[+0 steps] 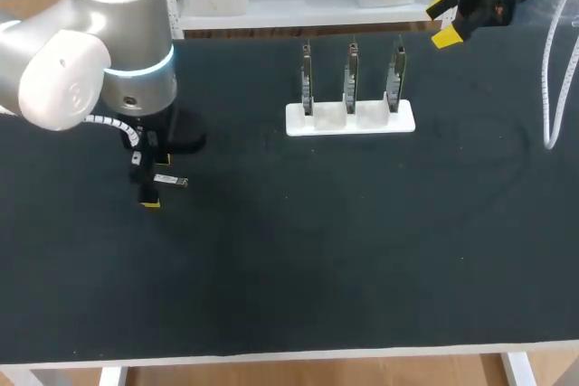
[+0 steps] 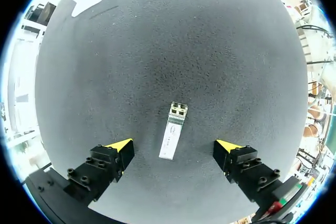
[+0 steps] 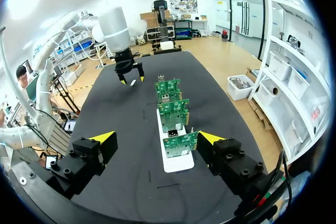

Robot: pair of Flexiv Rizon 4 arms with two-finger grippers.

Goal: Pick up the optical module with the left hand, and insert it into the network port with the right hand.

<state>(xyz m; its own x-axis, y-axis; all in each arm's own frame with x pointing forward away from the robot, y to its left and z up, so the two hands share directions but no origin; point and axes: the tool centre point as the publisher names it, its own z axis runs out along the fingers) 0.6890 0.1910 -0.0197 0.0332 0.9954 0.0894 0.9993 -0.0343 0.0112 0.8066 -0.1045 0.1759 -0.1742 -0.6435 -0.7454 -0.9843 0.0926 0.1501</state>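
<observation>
— At the table's (image 2: 173, 51) left, where does the module (image 2: 173, 137) lie?
— Flat between the left tool's (image 2: 175, 145) spread fingers (image 2: 113, 156), long axis across their closing line; the right tool (image 1: 441, 20), also released, is far off.

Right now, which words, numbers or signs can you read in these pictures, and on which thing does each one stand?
No text can be read with certainty.
Module: its white label carries small print, too blurred to read.
Green boards: no marks can be read; any print is too small.
</observation>
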